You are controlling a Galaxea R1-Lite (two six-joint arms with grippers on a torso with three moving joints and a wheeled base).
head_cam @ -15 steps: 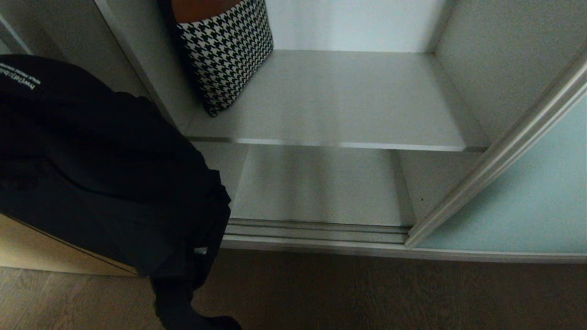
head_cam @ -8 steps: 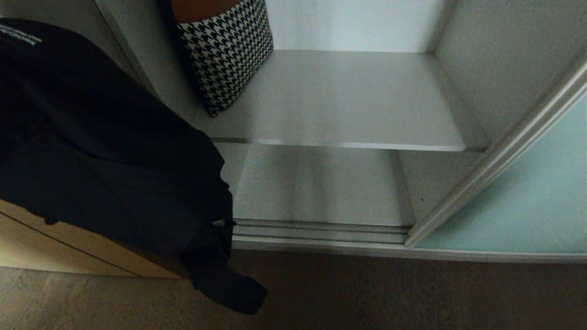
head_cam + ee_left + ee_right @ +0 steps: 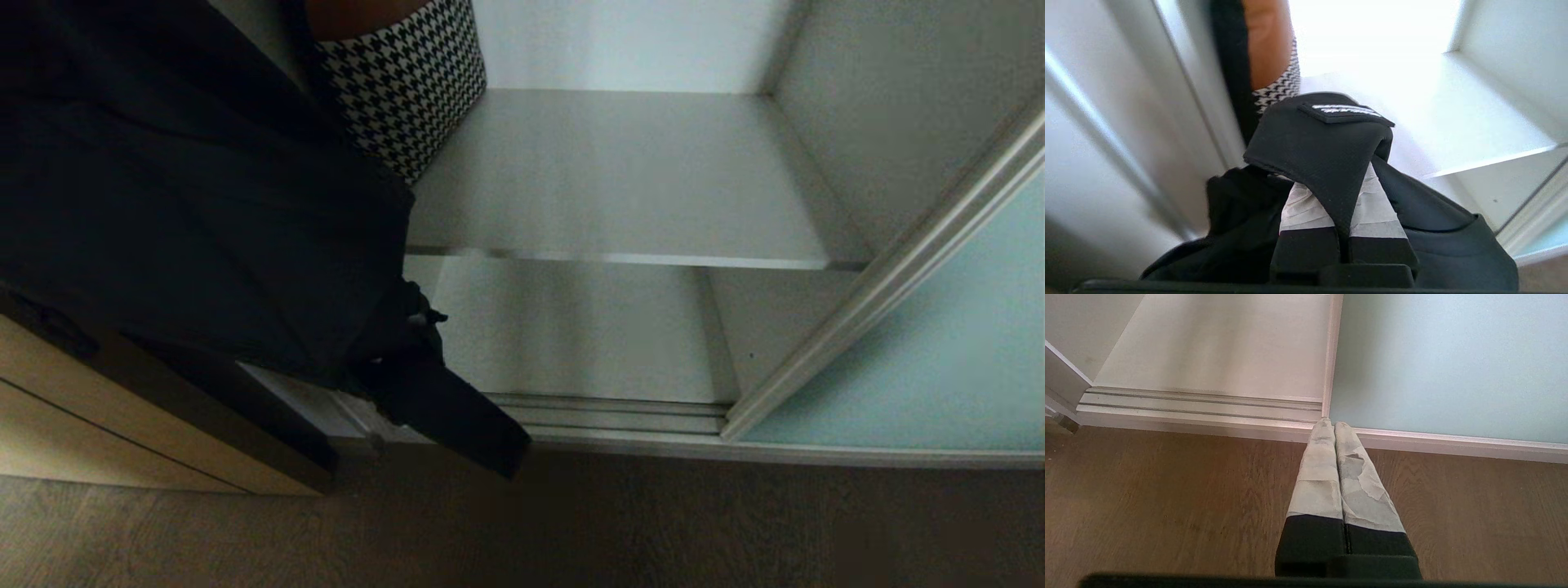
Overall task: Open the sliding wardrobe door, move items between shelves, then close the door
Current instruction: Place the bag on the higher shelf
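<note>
my left gripper (image 3: 1345, 192), jaws pinching the black bag's (image 3: 204, 204) strap loop (image 3: 1327, 151), has lifted it from low at the wardrobe's left to the upper shelf's (image 3: 620, 180) front-left corner, beside the houndstooth piece (image 3: 408, 90); setting it down comes next, i judge. right gripper (image 3: 1334, 426) parked, jaws pressed together.

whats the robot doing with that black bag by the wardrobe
The left claw is shut on the strap loop of the black fabric bag, holding it at the open wardrobe's left side. The houndstooth bag stands on the upper shelf. The frosted sliding door is pushed right. The right claw hangs shut and empty over the wooden floor.
</note>
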